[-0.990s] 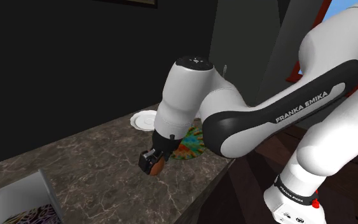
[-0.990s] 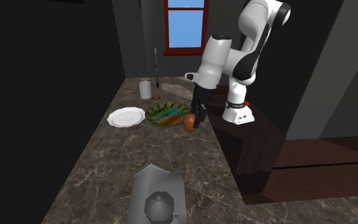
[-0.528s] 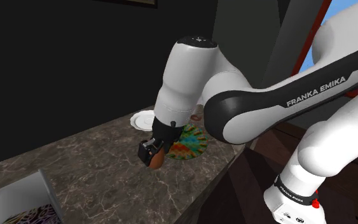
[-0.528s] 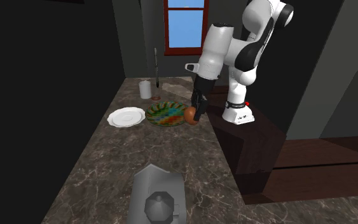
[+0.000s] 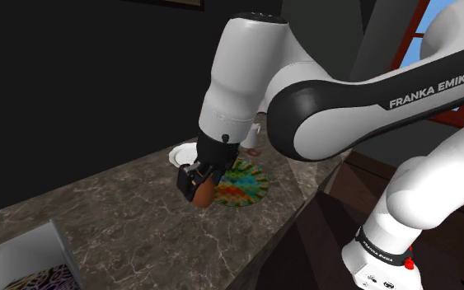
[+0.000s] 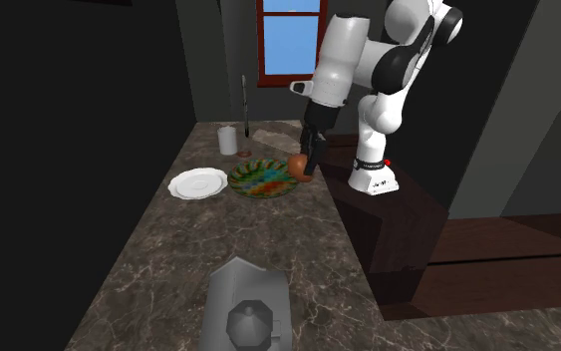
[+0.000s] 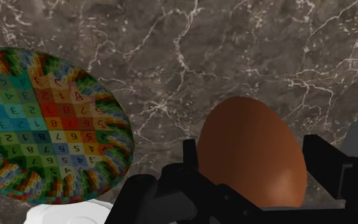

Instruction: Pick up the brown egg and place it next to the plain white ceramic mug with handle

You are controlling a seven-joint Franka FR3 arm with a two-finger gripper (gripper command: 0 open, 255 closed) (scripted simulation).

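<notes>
Slippage is your risk: the gripper [image 5: 199, 185] pinches the brown egg [image 7: 252, 153] between 2 fingers [image 7: 327, 167], aloft over the counter [image 6: 218, 239] beside the patterned plate [image 7: 50, 127], so jolting toward what looks like the white mug [image 6: 228, 140] could drop it.

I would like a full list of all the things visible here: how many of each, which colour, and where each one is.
egg: one, brown, held off the counter beside the colourful plate
mug: one, white, far end of the counter
colourful plate: one, many colours, middle of the counter
white plate: one, white, on the second exterior view's left of the colourful plate
tray: one, grey, near end of the counter
counter: one, dark marble
window: one, red frame, behind the counter
stand: one, dark brown, beside the counter
arm: one, white with dark joints
gripper: one, black, shut on the egg
</notes>
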